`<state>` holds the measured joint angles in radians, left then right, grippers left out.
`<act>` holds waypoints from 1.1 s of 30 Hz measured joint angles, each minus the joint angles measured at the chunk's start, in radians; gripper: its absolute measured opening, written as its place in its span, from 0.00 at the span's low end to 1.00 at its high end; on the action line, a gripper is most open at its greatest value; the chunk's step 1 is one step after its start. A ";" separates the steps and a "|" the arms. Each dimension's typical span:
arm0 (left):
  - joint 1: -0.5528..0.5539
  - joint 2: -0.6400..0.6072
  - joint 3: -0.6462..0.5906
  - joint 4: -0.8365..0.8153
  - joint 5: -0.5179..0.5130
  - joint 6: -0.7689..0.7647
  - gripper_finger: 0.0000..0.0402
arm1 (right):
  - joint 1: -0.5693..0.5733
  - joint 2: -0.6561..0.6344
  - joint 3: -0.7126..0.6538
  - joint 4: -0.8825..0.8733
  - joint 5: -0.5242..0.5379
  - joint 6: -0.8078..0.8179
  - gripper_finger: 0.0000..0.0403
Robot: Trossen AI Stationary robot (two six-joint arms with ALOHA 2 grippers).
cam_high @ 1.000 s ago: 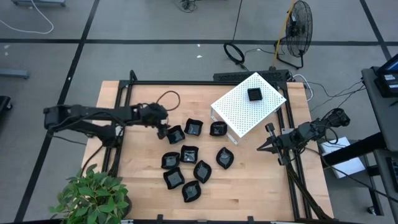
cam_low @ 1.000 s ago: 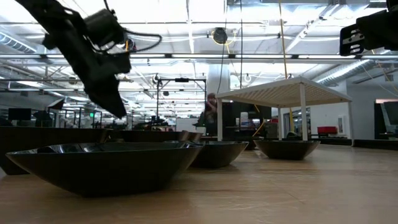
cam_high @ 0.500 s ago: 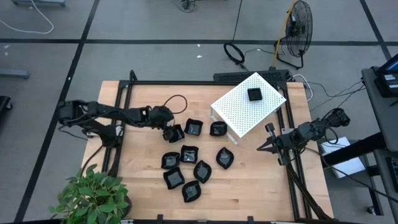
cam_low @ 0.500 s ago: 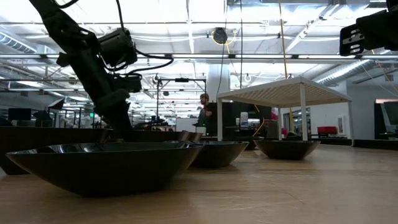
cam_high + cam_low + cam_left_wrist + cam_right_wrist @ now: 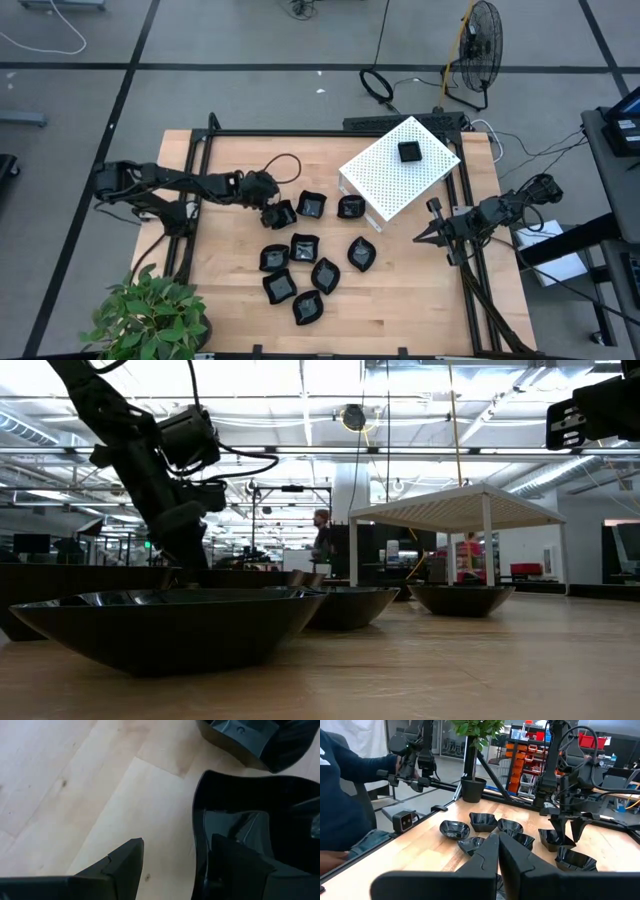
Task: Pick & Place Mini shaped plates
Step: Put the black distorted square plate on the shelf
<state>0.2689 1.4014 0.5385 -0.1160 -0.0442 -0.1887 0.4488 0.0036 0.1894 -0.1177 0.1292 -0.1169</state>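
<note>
On the light wooden table (image 5: 230, 300) lies a cluster of small glossy black dishes (image 5: 300, 272), square, leaf-shaped and wavy-edged, spread loosely over the middle of the boards. In the low view the closest one (image 5: 170, 625) fills the foreground as a broad dark bowl.

Farther in, at the left end of the cluster's back row, the left gripper (image 5: 270, 213) is lowered onto one wavy-edged black dish (image 5: 283, 214). The left wrist view shows its fingers (image 5: 107, 870) spread apart and straddling that dish's near rim (image 5: 197, 840): one finger rests on the bare wood outside, the other sits inside the dish. The jaws are not closed on the rim. Two more dishes (image 5: 312, 206) lie just beside it in the same row, the last one (image 5: 350, 208) up against the large white perforated stand (image 5: 400, 170).

That stand sits at the far right of the table, turned at an angle, with one small black square dish (image 5: 409, 152) on top of it.

The right gripper (image 5: 422, 236) waits above the table's right side, well apart from the dishes; its fingers (image 5: 487, 855) are pressed together with nothing between them.
</note>
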 joint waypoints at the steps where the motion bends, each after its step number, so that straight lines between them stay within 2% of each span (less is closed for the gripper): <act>1: 0.000 0.000 0.000 0.000 0.002 0.004 0.59 | 0.000 0.000 0.000 0.000 0.000 0.000 0.00; 4: 0.000 0.000 0.000 -0.001 0.011 0.001 0.58 | 0.000 0.000 0.000 0.000 0.000 0.000 0.00; 7: 0.000 0.000 0.000 0.000 0.012 -0.008 0.50 | 0.000 0.000 0.000 0.000 0.000 0.000 0.00; 18: 0.000 -0.002 0.000 0.010 -0.016 -0.031 0.03 | 0.000 0.000 0.000 0.000 0.000 0.000 0.00; 25: -0.008 -0.044 0.038 -0.001 -0.017 -0.047 0.01 | 0.000 0.000 0.000 0.000 0.000 0.000 0.00; 33: -0.012 -0.086 0.191 0.008 -0.038 -0.002 0.01 | 0.000 0.001 0.000 0.001 0.000 0.000 0.00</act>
<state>0.2565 1.3150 0.7296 -0.1076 -0.0822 -0.1910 0.4485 0.0048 0.1894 -0.1170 0.1291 -0.1169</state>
